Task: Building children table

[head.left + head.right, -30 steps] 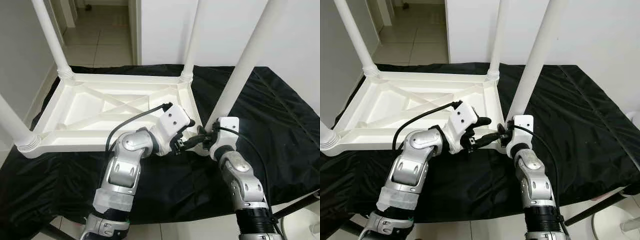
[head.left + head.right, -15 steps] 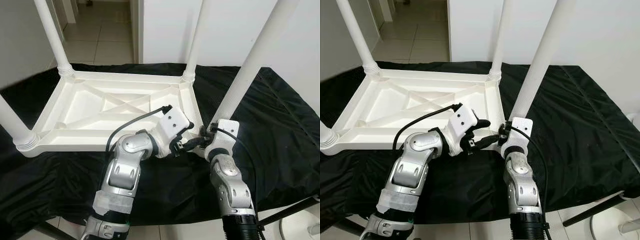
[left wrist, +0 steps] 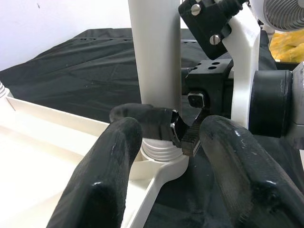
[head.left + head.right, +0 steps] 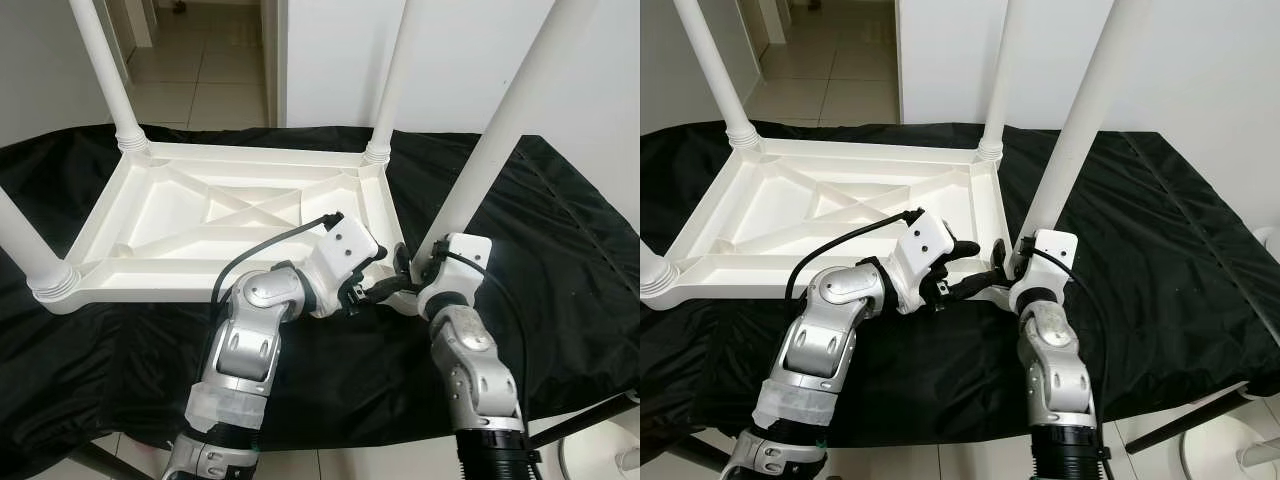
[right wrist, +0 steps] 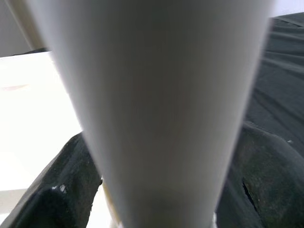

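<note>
The upturned white table [image 4: 230,215] is laid on a black cloth [image 4: 560,230], all four legs seen standing in their corners. The near-right leg [image 4: 480,150] is flanked at its base by the right gripper's open fingers; the left gripper [image 3: 166,156] is held spread beside the socket. Final seating appears to be what is left.

You see two silver arms built of rounded metal segments with black joints between them. The left arm [image 4: 250,335] has a round silver cap on its elbow joint, and near the base, at 7 o'clock in the head views, a pale band above a black ribbed collar. A black cable [image 4: 268,244] loops from the forearm up to a white wrist block [image 4: 345,245] marked by two small dark screw holes. The right arm [image 4: 470,365] ends in a similar white block [image 4: 462,255], with its own thin black cable running along it and a ribbed black collar at 5 o'clock. In the left wrist view, the left gripper's fingers [image 3: 109,175] are thick, rounded, matte black; opposite them sit black brackets with silver screws [image 3: 213,39].
</note>
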Controlling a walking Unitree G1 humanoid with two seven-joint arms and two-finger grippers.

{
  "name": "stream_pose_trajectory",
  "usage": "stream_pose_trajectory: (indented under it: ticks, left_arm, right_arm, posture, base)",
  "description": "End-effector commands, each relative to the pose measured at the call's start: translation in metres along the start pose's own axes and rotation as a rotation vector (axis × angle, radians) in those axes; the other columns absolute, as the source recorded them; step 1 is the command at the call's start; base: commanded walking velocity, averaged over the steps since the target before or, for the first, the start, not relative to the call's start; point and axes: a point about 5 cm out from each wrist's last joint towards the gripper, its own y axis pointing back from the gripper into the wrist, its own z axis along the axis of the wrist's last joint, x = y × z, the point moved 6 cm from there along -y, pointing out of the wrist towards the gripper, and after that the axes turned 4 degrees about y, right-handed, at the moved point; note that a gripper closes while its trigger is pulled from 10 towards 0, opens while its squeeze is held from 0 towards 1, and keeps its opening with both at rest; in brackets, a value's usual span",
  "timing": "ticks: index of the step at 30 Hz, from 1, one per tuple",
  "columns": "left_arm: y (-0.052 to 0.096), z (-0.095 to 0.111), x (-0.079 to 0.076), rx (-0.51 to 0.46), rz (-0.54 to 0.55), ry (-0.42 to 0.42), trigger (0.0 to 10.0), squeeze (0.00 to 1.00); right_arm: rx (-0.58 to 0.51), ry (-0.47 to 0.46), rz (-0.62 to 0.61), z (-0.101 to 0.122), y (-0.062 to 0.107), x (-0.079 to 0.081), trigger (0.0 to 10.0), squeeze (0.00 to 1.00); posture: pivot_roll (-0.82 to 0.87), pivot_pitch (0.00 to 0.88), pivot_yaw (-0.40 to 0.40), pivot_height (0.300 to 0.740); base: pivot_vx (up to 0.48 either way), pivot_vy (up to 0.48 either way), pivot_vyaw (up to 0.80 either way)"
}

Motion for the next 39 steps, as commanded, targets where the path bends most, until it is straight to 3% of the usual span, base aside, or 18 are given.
stream_pose_trajectory:
  ticks: [1,8,11,21,22,23,24,25,36,37,39]
  left_arm:
    - [0.003,0.002,0.026,-0.017,0.243,-0.005,10.0,0.00]
    - [0.003,0.001,0.026,-0.015,0.240,-0.006,10.0,0.00]
    - [0.002,0.002,0.026,-0.016,0.239,-0.009,10.0,0.00]
    - [0.001,0.005,0.027,-0.022,0.244,-0.009,10.0,0.00]
    - [0.002,0.005,0.028,-0.022,0.247,-0.008,10.0,0.00]
    - [0.002,0.005,0.029,-0.022,0.252,-0.008,10.0,0.00]
    - [0.002,0.005,0.029,-0.022,0.252,-0.008,10.0,0.00]
    - [0.003,0.005,0.030,-0.022,0.256,-0.009,10.0,0.00]
    - [0.005,0.005,0.032,-0.020,0.269,-0.010,10.0,0.00]
    - [0.005,0.006,0.033,-0.020,0.270,-0.009,10.0,0.00]
    - [0.005,0.006,0.033,-0.020,0.269,-0.010,10.0,0.00]
  right_arm:
    - [-0.009,0.016,0.077,-0.001,-0.001,-0.001,10.0,0.00]
    - [-0.035,0.121,0.258,-0.001,-0.002,-0.001,10.0,0.00]
    - [-0.024,0.199,0.413,-0.007,-0.001,0.008,10.0,0.00]
    - [0.000,0.281,0.533,-0.014,-0.006,0.010,10.0,0.00]
    - [0.008,0.294,0.556,-0.016,-0.007,0.008,6.8,0.00]
    - [0.020,0.302,0.568,-0.018,-0.009,0.005,1.7,0.00]
    - [0.020,0.302,0.568,-0.018,-0.009,0.005,1.7,0.00]
    - [0.033,0.309,0.577,-0.021,-0.010,0.003,0.0,0.00]
    - [0.063,0.291,0.627,-0.032,-0.006,0.004,0.0,0.00]
    - [0.062,0.275,0.630,-0.031,-0.004,0.007,10.0,0.00]
    - [0.052,0.253,0.631,-0.030,-0.003,0.012,10.0,0.00]
  posture:
    - [-0.03,0.000,-0.055,0.740]
    - [-0.03,0.000,-0.050,0.740]
    - [-0.03,0.000,-0.044,0.740]
    - [-0.02,0.000,-0.043,0.740]
    - [-0.02,0.000,-0.044,0.740]
    - [-0.02,0.000,-0.046,0.740]
    - [-0.02,0.000,-0.046,0.740]
    - [-0.02,0.000,-0.046,0.740]
    - [-0.01,0.000,-0.044,0.740]
    - [-0.02,0.000,-0.042,0.740]
    - [-0.02,0.000,-0.038,0.740]
  base:
    - [0.000,0.000,0.00]
    - [0.000,0.000,0.00]
    - [0.000,0.000,0.00]
    - [0.000,0.000,0.00]
    - [0.000,0.000,0.00]
    - [0.000,0.000,0.00]
    - [0.000,0.000,0.00]
    - [0.000,0.000,0.00]
    - [0.000,0.000,0.00]
    - [0.000,0.000,0.00]
    - [0.000,0.000,0.00]
